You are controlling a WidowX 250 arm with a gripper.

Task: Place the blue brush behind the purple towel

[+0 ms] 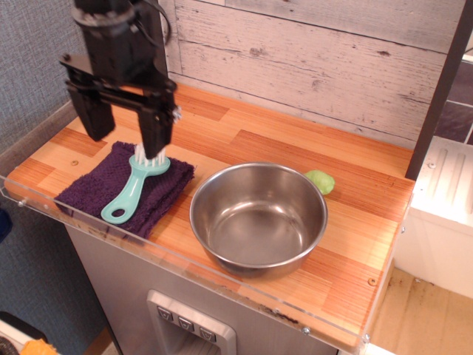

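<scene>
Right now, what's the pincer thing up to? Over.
Pincer open, empty, above the towel's back edge. Blue brush lying on purple towel, ungrasped. Steel bowl alongside, not blocking.

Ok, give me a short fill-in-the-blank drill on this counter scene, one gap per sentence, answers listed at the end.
1. The blue brush lies on top of the purple ____.
2. The gripper hangs over the towel with its jaws ____.
3. The small green lump sits behind the steel ____.
4. The brush's bristles point ____.

Missing words: towel; open; bowl; up
</scene>
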